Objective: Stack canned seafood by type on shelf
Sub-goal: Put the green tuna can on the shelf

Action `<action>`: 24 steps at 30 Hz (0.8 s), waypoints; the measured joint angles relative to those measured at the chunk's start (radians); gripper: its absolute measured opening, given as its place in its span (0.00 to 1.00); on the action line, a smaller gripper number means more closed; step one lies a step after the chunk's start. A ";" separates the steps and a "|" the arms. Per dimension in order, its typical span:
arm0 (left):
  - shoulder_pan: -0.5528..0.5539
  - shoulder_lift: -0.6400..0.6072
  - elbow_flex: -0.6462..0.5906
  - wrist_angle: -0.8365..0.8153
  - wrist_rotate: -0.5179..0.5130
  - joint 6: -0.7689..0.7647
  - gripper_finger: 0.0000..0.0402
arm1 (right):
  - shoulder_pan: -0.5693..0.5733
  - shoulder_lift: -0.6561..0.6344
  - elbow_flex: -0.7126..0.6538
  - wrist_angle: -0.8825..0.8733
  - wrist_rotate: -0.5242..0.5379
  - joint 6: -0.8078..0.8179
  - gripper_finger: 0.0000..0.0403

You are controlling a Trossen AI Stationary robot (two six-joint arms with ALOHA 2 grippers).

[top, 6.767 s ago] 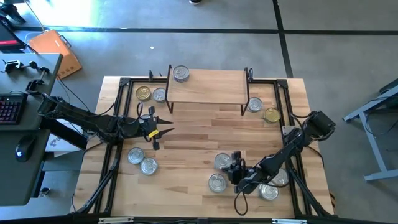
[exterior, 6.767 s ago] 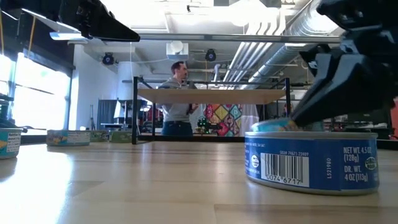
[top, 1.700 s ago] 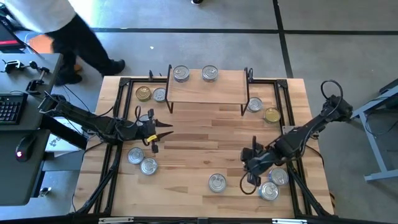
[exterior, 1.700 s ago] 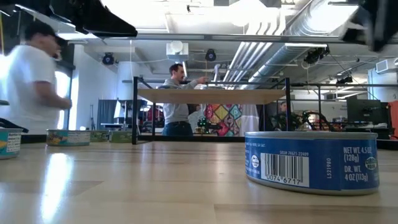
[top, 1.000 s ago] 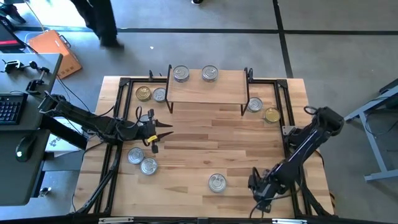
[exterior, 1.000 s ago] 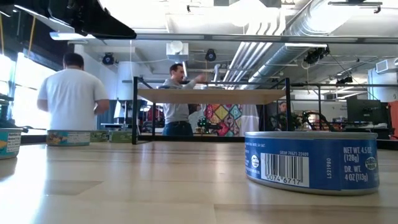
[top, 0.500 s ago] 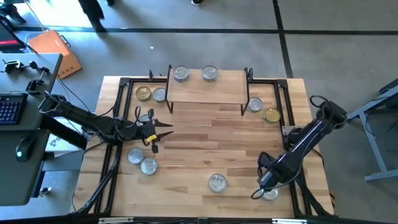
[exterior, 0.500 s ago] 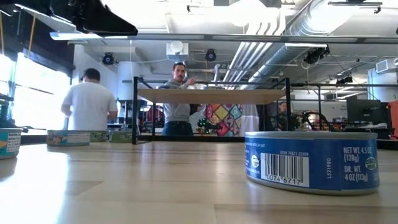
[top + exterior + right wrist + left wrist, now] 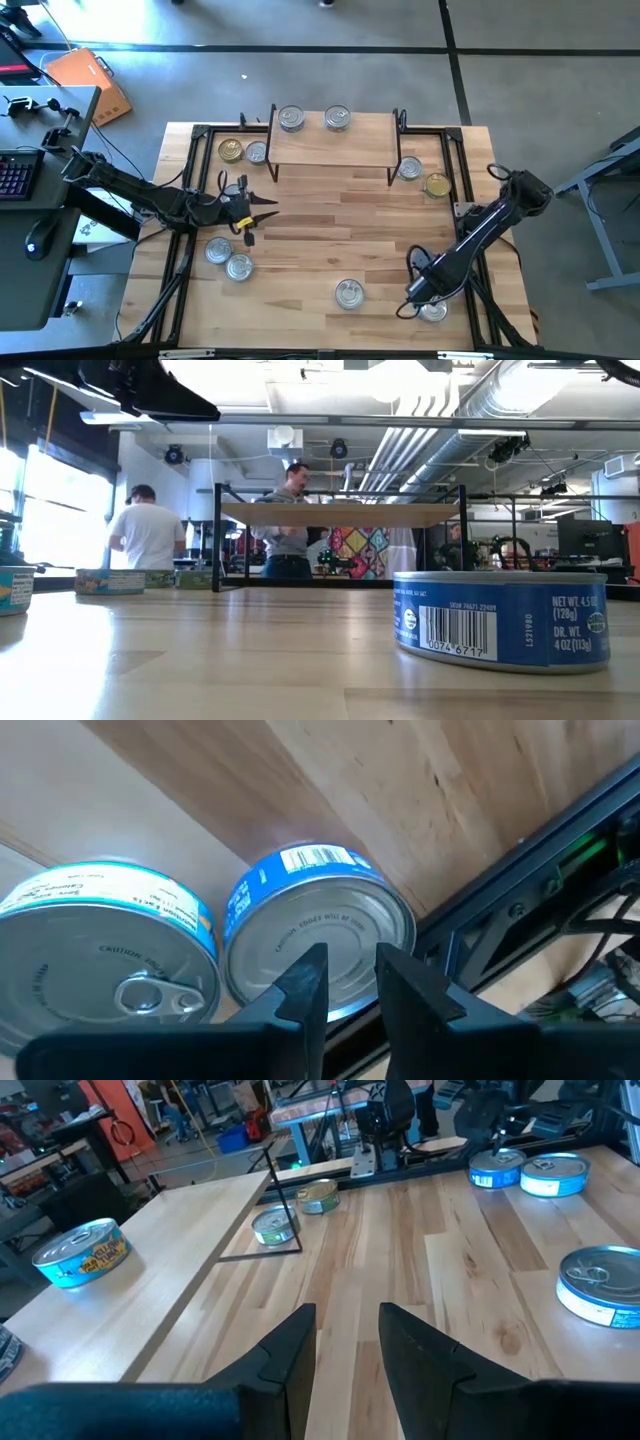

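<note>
My right hand [image 9: 421, 296] hangs low over the near right corner of the tabletop [image 9: 330, 215], fingers [image 9: 300, 982] parted only narrowly and holding nothing. Two blue-labelled tins sit side by side right below it: the plain-lidded tin [image 9: 322, 942] straight under my fingertips, the pull-tab tin [image 9: 108, 950] touching or nearly touching it. That narrow gap worries me; if I drop now, my fingers may land on the lid, or shove the tin into its neighbour or the black frame [image 9: 520, 910]. The shelf [image 9: 333, 140], with two tins up already, is well apart across the tabletop. My left hand [image 9: 262, 208] waits empty, slightly parted, at the left side.
</note>
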 joint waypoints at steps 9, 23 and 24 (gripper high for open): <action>0.000 0.000 0.000 0.001 0.000 0.001 0.26 | 0.009 -0.005 0.000 -0.014 0.290 0.056 0.19; 0.000 0.000 0.000 0.011 0.000 0.010 0.26 | -0.457 -0.054 0.000 -0.142 0.655 -0.481 0.44; 0.000 0.000 0.000 0.011 0.001 0.010 0.26 | -0.491 -0.056 0.000 -0.142 0.655 -0.556 0.46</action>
